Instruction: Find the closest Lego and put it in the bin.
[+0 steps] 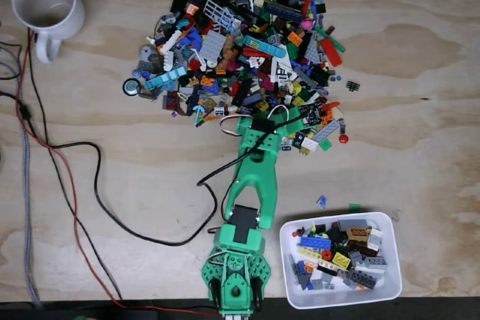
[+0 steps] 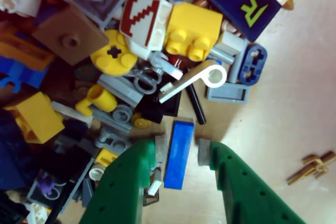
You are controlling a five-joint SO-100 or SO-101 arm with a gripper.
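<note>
A large heap of mixed Lego pieces [image 1: 240, 43] covers the upper middle of the plywood table in the fixed view. My green gripper [image 1: 279, 124] reaches into the heap's near edge. In the wrist view the gripper [image 2: 181, 150] is mostly closed, and a flat blue brick [image 2: 177, 153] lies on the wood between its two green fingers [image 2: 131, 182]. The left pad is close beside the brick and the right pad stands a little apart. The white bin [image 1: 285, 260], with several bricks inside, sits at the bottom right beside the arm's base.
A white mug [image 1: 45, 1] stands at the top left. Black and red cables [image 1: 75, 185] loop over the left side. A small blue piece [image 1: 321, 201] and a green one [image 1: 354, 206] lie above the bin. A gold piece [image 2: 315, 166] lies right of the fingers.
</note>
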